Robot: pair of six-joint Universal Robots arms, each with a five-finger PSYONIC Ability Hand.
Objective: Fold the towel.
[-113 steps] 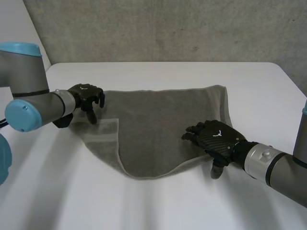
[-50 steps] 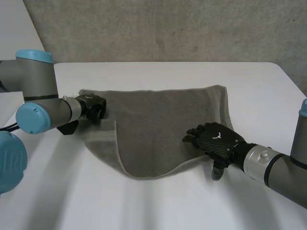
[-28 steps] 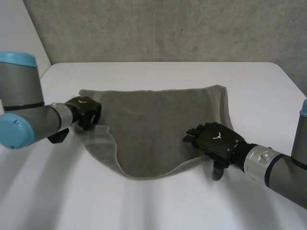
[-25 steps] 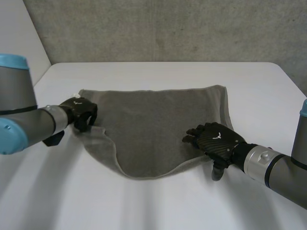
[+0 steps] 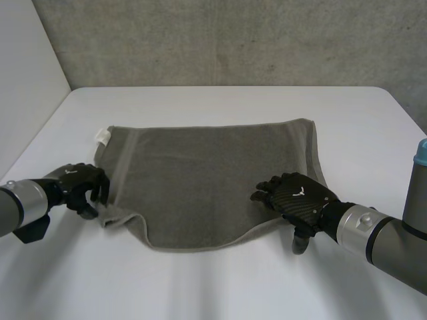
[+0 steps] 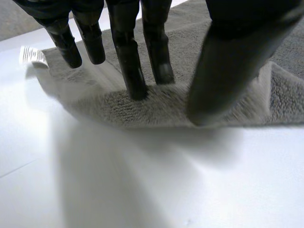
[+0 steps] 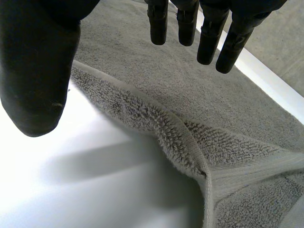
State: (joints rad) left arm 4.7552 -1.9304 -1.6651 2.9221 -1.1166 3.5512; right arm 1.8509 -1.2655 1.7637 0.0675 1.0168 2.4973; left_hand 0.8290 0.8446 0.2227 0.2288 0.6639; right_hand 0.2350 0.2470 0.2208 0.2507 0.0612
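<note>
A white bench (image 5: 220, 100) with round corners stands in front of a rough grey wall (image 5: 233, 40). A plain white wall (image 5: 27, 73) is on the left side. Soft light makes the bench top shine a little.

The white desk (image 5: 220, 100) carries a single grey towel (image 5: 213, 167), spread out almost flat across its middle. A small white label (image 5: 102, 137) sticks out from the towel's far left corner onto the bare desk. The towel's near edge curves outward and lifts slightly in a ridge on its right side.
</note>
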